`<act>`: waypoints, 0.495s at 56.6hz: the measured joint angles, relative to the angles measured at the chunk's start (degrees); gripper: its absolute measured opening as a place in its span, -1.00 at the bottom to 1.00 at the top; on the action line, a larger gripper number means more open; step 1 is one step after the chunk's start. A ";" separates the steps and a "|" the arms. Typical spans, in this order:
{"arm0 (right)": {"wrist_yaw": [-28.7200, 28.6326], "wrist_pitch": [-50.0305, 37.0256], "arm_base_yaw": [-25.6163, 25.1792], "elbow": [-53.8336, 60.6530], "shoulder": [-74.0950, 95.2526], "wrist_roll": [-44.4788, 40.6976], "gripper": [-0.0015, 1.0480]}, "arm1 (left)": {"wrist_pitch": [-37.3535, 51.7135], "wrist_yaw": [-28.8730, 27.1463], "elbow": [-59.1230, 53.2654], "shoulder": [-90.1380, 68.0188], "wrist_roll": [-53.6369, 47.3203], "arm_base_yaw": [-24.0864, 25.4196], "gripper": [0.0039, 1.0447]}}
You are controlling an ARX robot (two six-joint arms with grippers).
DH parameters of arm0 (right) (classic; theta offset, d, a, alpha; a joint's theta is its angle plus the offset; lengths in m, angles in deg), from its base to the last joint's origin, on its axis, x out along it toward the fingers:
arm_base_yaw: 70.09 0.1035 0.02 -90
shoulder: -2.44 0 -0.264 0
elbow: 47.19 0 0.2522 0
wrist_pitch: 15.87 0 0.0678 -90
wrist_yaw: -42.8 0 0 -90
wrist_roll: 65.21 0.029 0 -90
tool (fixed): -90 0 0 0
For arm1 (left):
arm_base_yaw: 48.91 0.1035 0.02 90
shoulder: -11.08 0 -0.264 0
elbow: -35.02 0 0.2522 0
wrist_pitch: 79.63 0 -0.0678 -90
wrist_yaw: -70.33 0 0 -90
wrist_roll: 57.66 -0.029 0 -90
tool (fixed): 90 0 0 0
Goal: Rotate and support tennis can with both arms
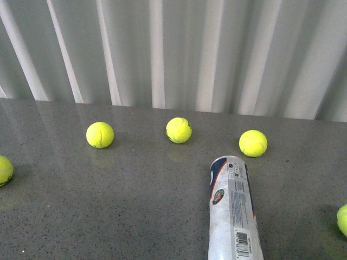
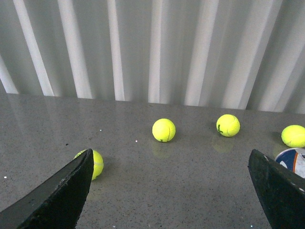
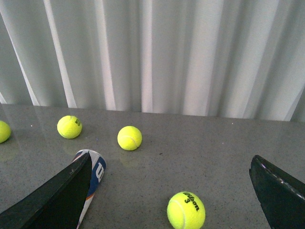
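Tennis can [image 1: 233, 211]: flat on table [image 1: 108, 216], 5 o'clock sector, long axis 6-to-12. Right gripper [image 3: 171, 156]: spread, empty, can's end just beside one finger [image 3: 57, 200]; judged nearer. Left gripper [image 2: 170, 151]: spread, empty. Ball [image 1: 253, 143] at can's 1 o'clock.

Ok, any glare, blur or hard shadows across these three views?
Front view: soft even light, mild sheen on the table, tennis can sharp. Left wrist view: middle ball crisp, faint reflection beneath. Right wrist view: nearest ball shows legible print, no blur.
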 joint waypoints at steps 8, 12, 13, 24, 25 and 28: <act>15.56 8.85 2.29 -9.07 13.64 8.96 0.86 | 0.00 -0.04 0.00 0.00 -0.02 -0.02 0.87; 19.61 2.34 -0.31 -14.64 22.86 13.09 0.86 | 0.00 0.02 -0.02 0.00 -0.02 -0.02 0.87; 19.96 0.07 -1.01 -16.33 25.59 13.75 0.86 | 0.00 0.00 0.00 0.00 0.00 -0.02 0.87; 17.55 -12.59 -3.26 -32.81 54.88 22.01 0.86 | -0.02 0.00 0.00 0.02 -0.02 -0.02 0.87; 17.07 -12.37 -3.17 -34.88 58.40 22.99 0.86 | -0.04 0.00 0.00 0.02 -0.02 -0.02 0.87; 15.65 -9.46 -2.60 -40.39 67.34 24.83 0.86 | -0.04 0.00 0.00 0.02 -0.02 -0.02 0.87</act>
